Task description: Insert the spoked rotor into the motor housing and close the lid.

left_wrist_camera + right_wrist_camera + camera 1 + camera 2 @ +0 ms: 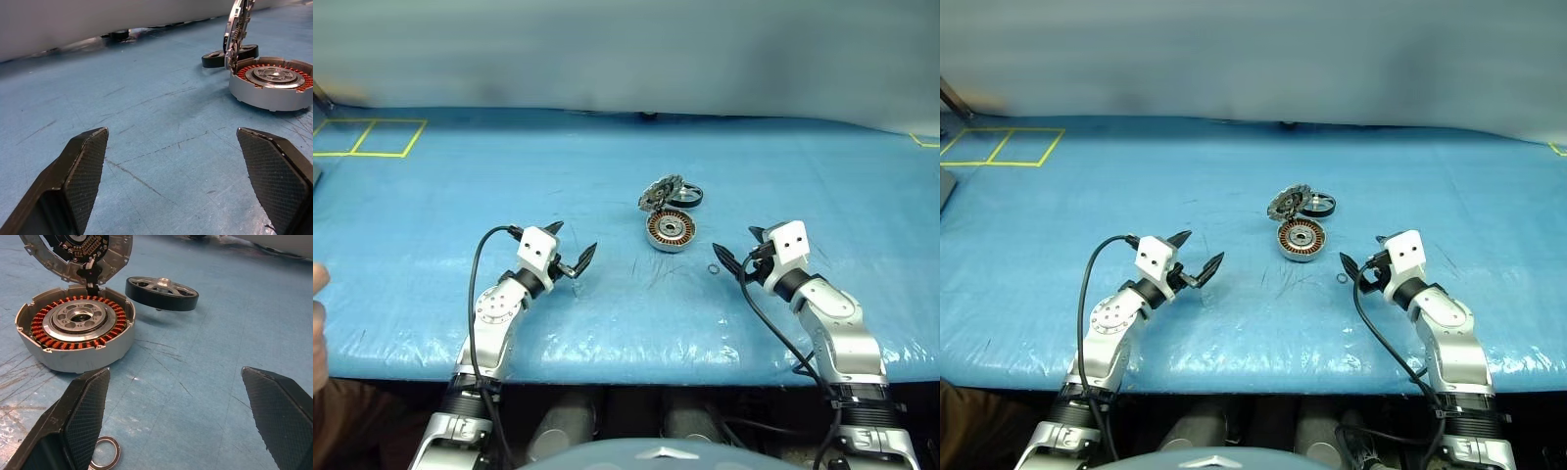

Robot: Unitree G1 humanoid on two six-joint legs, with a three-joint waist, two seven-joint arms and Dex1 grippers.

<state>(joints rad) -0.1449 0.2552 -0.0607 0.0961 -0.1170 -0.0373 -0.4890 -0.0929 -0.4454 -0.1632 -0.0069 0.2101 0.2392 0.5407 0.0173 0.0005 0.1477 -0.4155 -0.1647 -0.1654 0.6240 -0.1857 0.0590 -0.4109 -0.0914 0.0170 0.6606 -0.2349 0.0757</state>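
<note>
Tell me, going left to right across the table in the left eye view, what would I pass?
Left gripper → lid, propped up on edge → motor housing → small ring → right gripper. The spoked rotor overlaps the lid and housing, so I left it out.

Your left gripper (570, 247) and right gripper (740, 247) hover low over the table, arms extended forward, fingers spread wide, each holding nothing.
</note>
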